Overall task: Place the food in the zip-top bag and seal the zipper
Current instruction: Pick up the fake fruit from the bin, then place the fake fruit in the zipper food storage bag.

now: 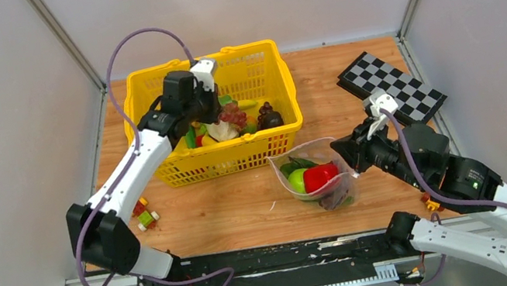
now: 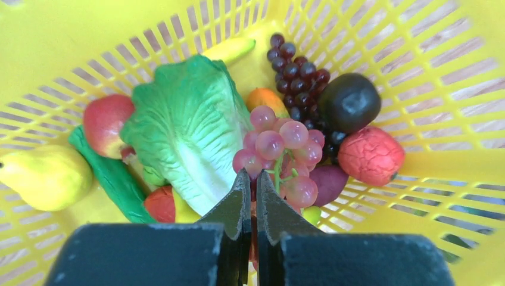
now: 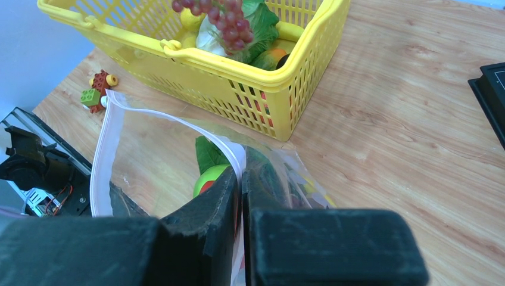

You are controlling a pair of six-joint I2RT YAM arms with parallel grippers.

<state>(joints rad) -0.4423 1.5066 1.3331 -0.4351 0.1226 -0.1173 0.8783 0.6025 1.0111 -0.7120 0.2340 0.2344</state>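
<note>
Basket (image 1: pixel 249 48) holds lettuce (image 2: pixel 184 125) and grapes (image 2: pixel 280 149), pinched by closed left gripper (image 2: pixel 250 179); bag (image 1: pixel 317 144) holds apple (image 1: pixel 297 180), pepper (image 1: pixel 319 175), right gripper (image 3: pixel 241 179) clamping its zipper (image 3: pixel 106 149)

My left claw (image 2: pixel 250 182) is moving at about rim height over the yellow slatted plastic basket (image 2: pixel 417 89). Its walls are standing all round the food. The pink plastic grape bunch (image 2: pixel 283 149) is hanging from my tips; the green leafy lettuce (image 2: pixel 184 131) and the bumpy red fruit (image 2: pixel 370 156) are crowding the floor. My right claw (image 3: pixel 240 179) is holding the clear dotted plastic bag (image 1: pixel 323 153) by its rim, mouth gaping. Bare wooden counter (image 1: pixel 231 210) is lying open between basket and bag.
</note>
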